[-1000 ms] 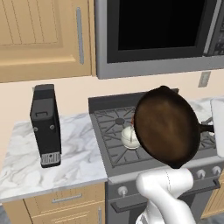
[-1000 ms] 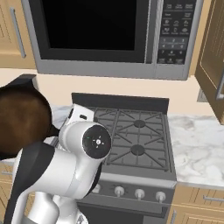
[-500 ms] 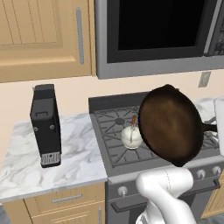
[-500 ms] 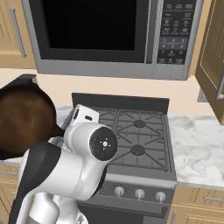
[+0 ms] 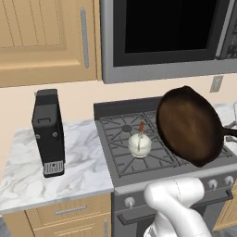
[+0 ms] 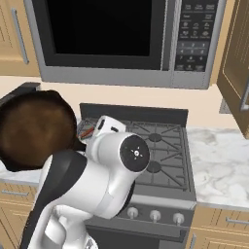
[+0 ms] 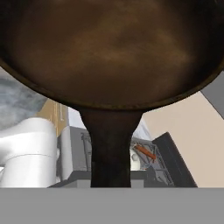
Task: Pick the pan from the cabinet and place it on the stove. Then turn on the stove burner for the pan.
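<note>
The pan has drifted a little toward 3 o'clock in the left base view, uncovering more of the white cup on the stove. In the right base view the pan has shifted slightly toward 3 o'clock, nearer the grates.

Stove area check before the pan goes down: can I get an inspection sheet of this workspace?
Surface: stove grates; marble counter to its left.
Job's things: pan held tilted in the air above the stove; cabinet door open.
Clutter: white cup with a red stick on the front-left grate; black box upright on the counter.
End effector: shut on the pan handle.
Cables: nothing seen.
Surroundings: microwave above the stove; knobs along its front.
</note>
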Tool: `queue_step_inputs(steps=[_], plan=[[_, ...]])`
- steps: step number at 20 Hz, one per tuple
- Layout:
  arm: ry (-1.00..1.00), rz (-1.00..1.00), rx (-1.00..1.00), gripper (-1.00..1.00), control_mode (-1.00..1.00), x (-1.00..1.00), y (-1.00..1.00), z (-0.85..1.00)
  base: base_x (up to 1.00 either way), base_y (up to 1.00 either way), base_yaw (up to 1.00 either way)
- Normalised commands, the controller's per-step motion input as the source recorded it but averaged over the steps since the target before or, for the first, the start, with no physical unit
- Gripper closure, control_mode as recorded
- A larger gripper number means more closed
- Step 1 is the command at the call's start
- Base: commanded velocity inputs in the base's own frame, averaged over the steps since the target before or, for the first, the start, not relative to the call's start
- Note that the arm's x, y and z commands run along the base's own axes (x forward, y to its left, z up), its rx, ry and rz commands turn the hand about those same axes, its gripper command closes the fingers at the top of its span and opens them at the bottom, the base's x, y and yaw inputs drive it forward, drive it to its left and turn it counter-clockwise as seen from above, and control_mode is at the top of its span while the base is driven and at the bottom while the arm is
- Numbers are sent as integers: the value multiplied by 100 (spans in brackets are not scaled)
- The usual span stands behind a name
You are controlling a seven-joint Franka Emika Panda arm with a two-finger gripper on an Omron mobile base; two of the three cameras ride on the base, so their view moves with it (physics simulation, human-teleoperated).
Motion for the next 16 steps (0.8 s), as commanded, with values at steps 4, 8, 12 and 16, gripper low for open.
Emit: queue_step_inputs(steps=[4, 8, 12, 16], plan=[[15, -2, 4, 100, -100, 0, -49, 3, 0, 0, 0], [11, -2, 6, 100, -100, 0, -56, 0, 0, 0, 0], [6, -3, 6, 100, -100, 0, -53, 0, 0, 0, 0], [8, -5, 5, 100, -100, 0, -44, -2, 0, 0, 0]])
